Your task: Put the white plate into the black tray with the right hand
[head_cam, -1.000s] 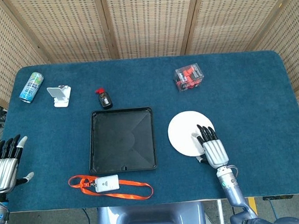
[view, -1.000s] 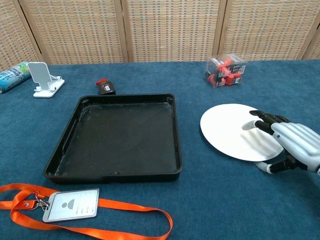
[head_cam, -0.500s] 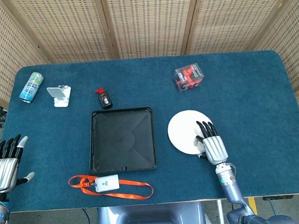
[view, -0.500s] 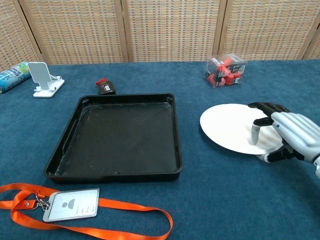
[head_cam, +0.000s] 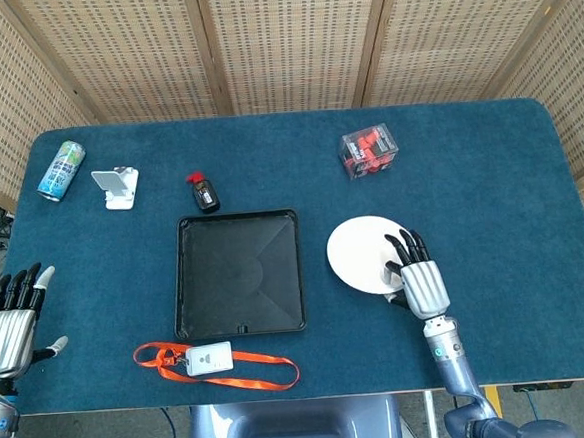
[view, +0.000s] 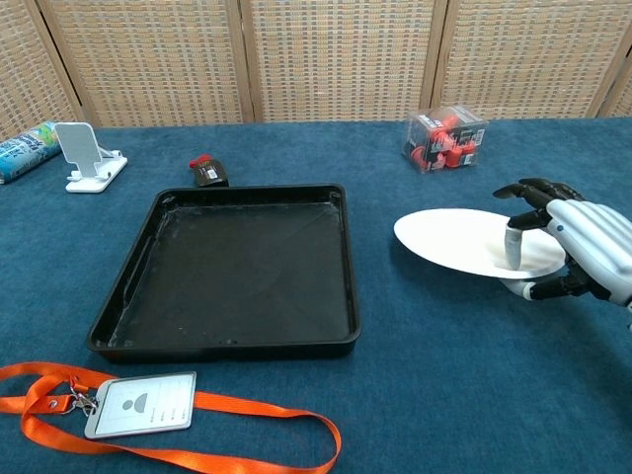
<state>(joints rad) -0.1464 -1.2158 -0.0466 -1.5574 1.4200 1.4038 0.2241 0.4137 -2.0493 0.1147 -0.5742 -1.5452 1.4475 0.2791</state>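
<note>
The white plate (head_cam: pixel 360 253) (view: pixel 454 242) hangs just above the blue table to the right of the black tray (head_cam: pixel 241 273) (view: pixel 237 265), its right edge raised. My right hand (head_cam: pixel 421 283) (view: pixel 578 252) pinches the plate's right rim, one finger on top and the thumb below. The tray is empty. My left hand (head_cam: pixel 9 327) is held above the table's left front edge with fingers straight and apart, holding nothing; the chest view does not show it.
An orange lanyard with a badge (head_cam: pixel 210 360) (view: pixel 138 405) lies in front of the tray. Behind the tray are a small black and red item (head_cam: pixel 203 192), a white phone stand (head_cam: pixel 117 185), a can (head_cam: pixel 61 169) and a clear box of red parts (head_cam: pixel 369 150) (view: pixel 446 138).
The right hand has closed on the plate's right rim and lifted it; the plate has gone from flat on the table to raised and tilted. The left hand has not moved.
</note>
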